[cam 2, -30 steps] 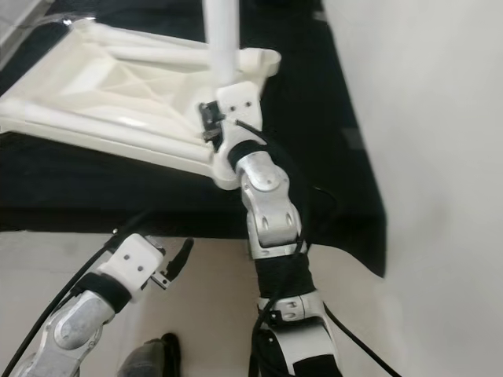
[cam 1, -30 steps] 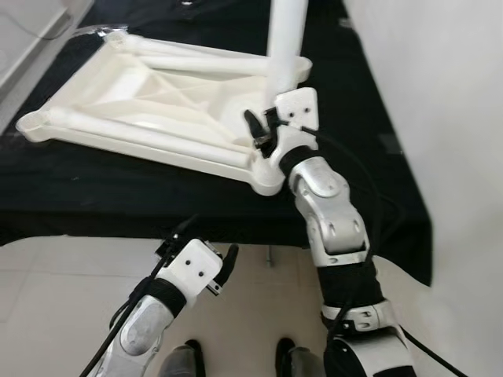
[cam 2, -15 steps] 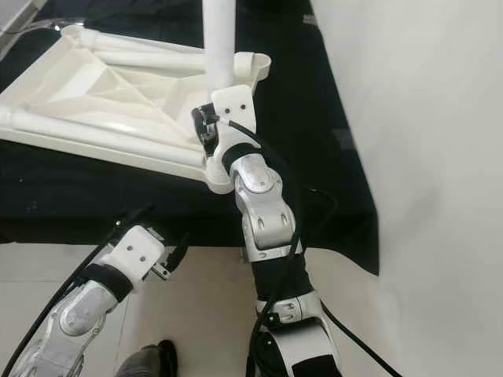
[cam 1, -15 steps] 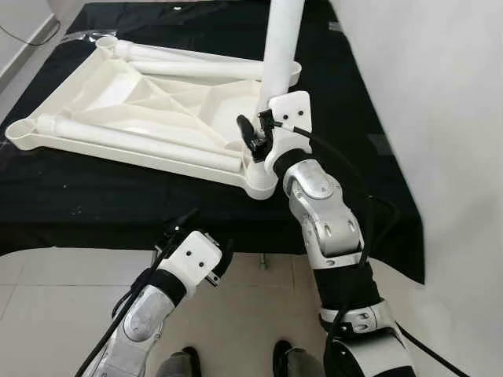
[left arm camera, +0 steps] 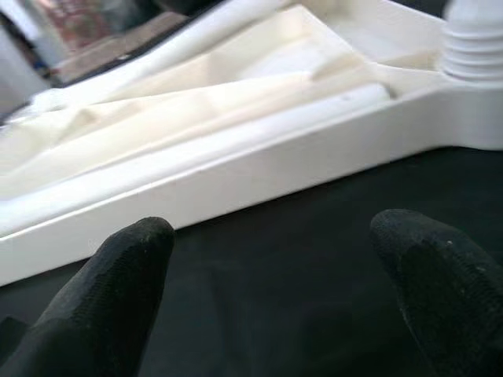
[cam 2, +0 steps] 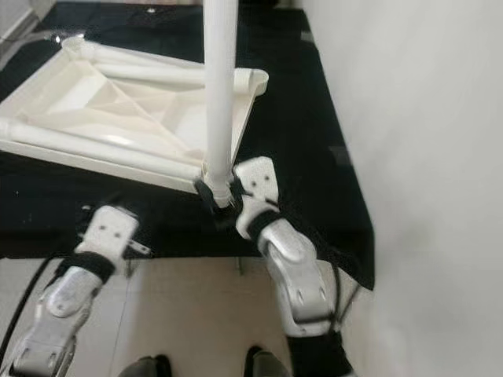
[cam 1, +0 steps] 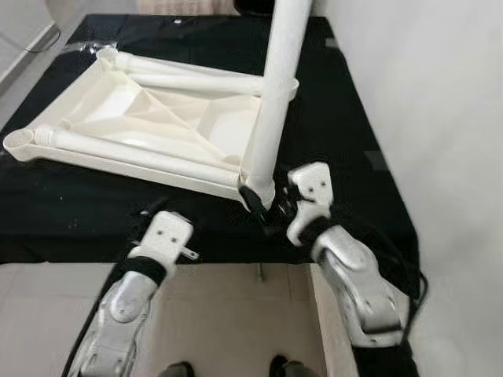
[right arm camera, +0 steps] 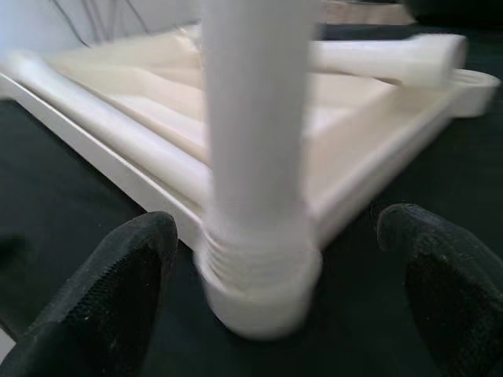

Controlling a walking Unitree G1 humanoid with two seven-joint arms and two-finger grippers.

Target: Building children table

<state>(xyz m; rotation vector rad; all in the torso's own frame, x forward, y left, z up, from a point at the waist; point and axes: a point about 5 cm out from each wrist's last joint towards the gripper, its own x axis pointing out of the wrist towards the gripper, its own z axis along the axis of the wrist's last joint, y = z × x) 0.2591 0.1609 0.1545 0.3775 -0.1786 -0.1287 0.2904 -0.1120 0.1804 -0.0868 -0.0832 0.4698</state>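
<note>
A white children's tabletop [cam 1: 157, 110] lies upside down on the black-covered table [cam 1: 346, 141]. One white leg [cam 1: 275, 94] stands upright in its near right corner socket, threaded base [right arm camera: 255, 259] at the rim. My right gripper [cam 1: 266, 210] is open at the table's front edge, one finger [right arm camera: 126, 267] on each side of that base and apart from it. My left gripper [cam 1: 149, 216] is open too, low over the black cloth, facing the tabletop's near rim [left arm camera: 259, 169]; its fingers [left arm camera: 126, 259] hold nothing.
Loose white legs [cam 1: 134, 148] lie inside the upturned tabletop, one along the near rim and others at the far side [cam 1: 192, 71]. A white wall [cam 1: 440, 118] runs along the right. Tiled floor [cam 1: 236, 330] lies below the table's front edge.
My right gripper has shifted to the upright leg's threaded base, open. My left arm has come forward from in front of the table to its edge. The camera has shifted.
</note>
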